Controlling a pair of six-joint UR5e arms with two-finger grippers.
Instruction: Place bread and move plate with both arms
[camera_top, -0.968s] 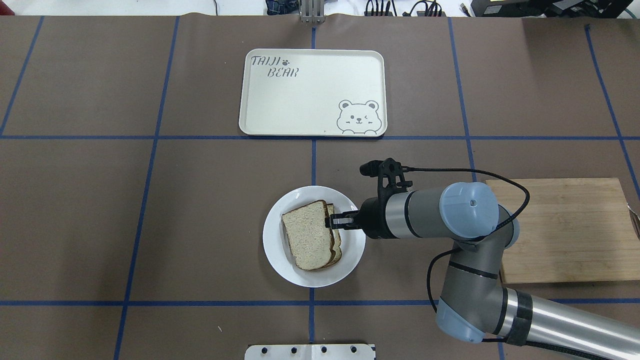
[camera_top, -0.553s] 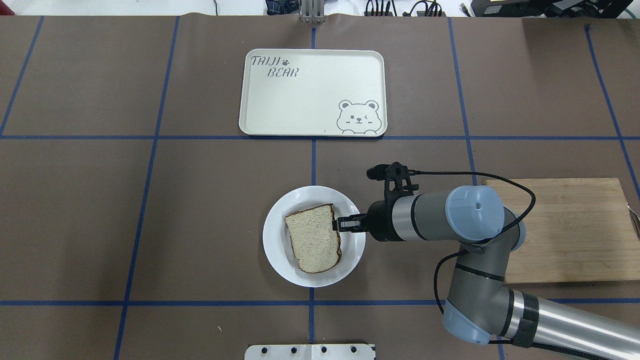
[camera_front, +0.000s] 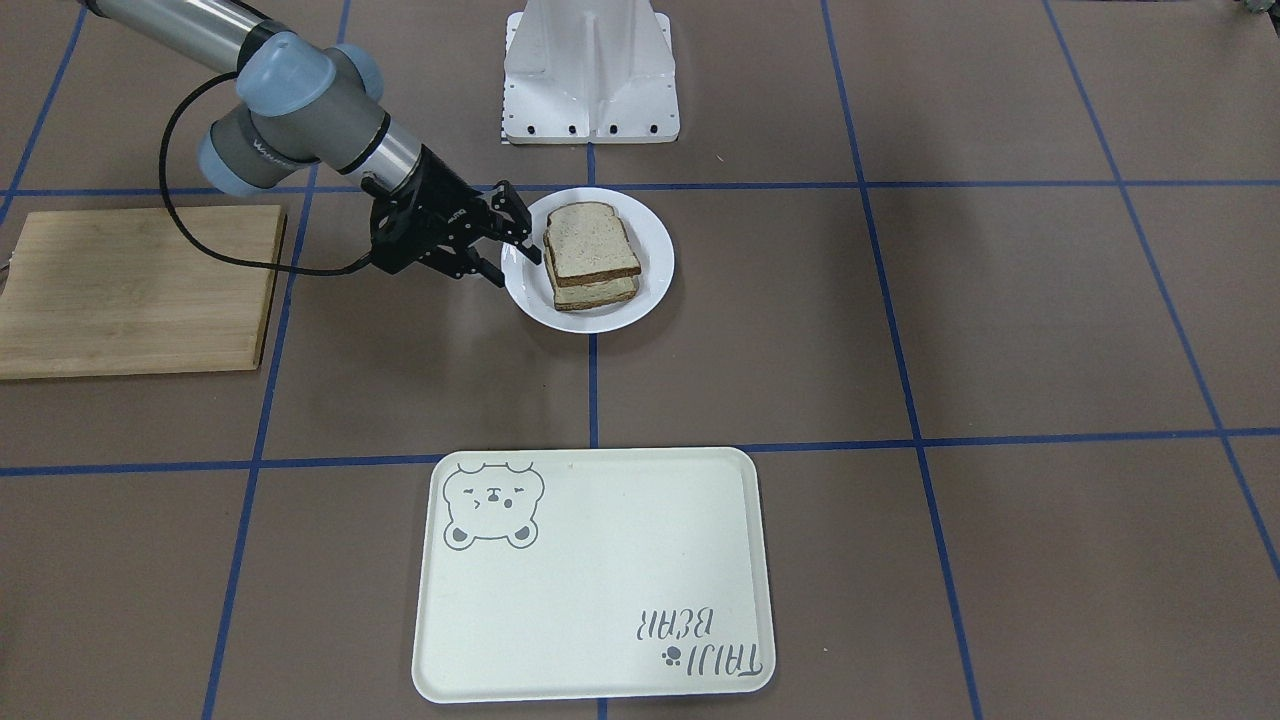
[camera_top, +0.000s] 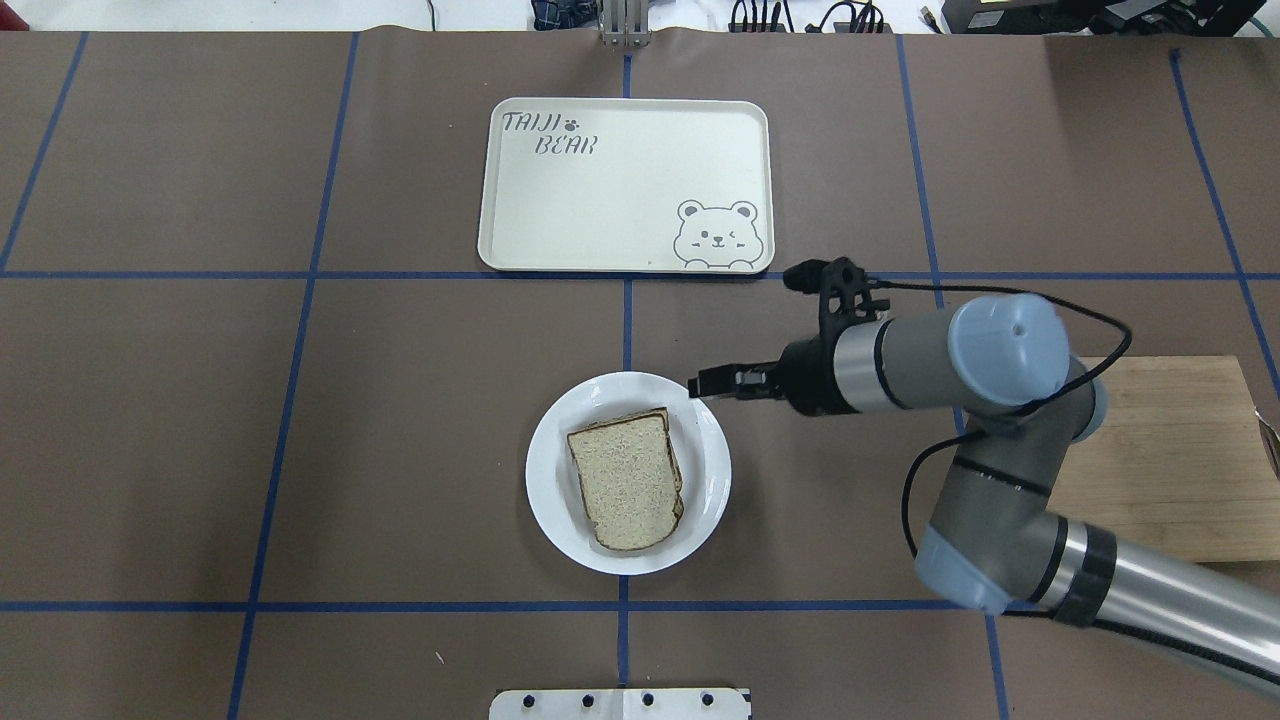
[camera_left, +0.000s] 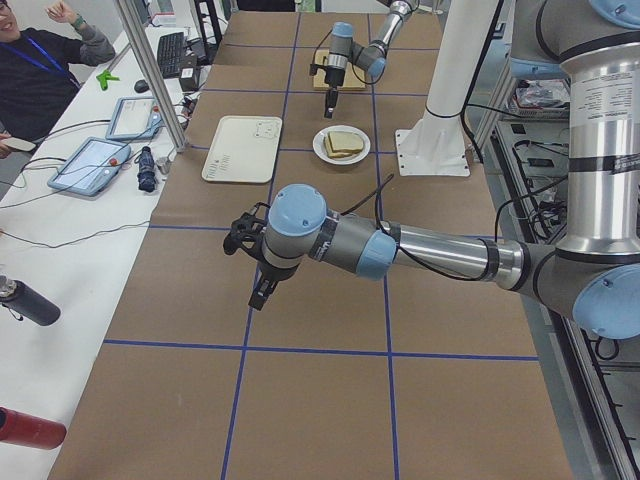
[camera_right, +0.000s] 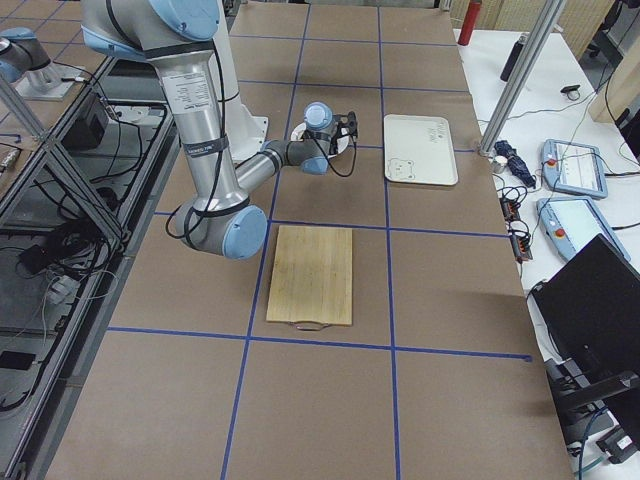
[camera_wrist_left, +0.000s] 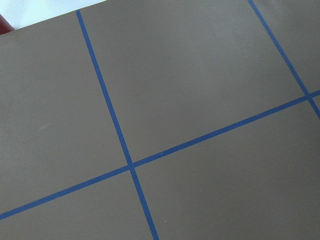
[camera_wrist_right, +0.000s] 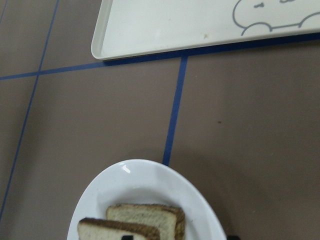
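The bread (camera_top: 625, 480) lies flat on a second slice on the white plate (camera_top: 550, 470), near the table's middle. It also shows in the front view (camera_front: 590, 240) and at the bottom of the right wrist view (camera_wrist_right: 115, 231). My right gripper (camera_top: 700, 384) is open and empty. It hovers just off the plate's far right rim, and the front view shows its jaws spread (camera_front: 515, 245) beside the plate (camera_front: 655, 255). My left gripper (camera_left: 258, 270) shows only in the exterior left view, far from the plate over bare table. I cannot tell whether it is open or shut.
A cream tray with a bear drawing (camera_top: 625, 185) lies beyond the plate. A wooden cutting board (camera_top: 1170, 450) lies at the right, partly under my right arm. The robot's white base (camera_front: 590, 70) stands on the near side. Brown paper with blue tape lines covers the table.
My right gripper let go of the bread, which dropped flat onto the lower slice. The gripper then drew back to the right and towards the far side, off the plate.
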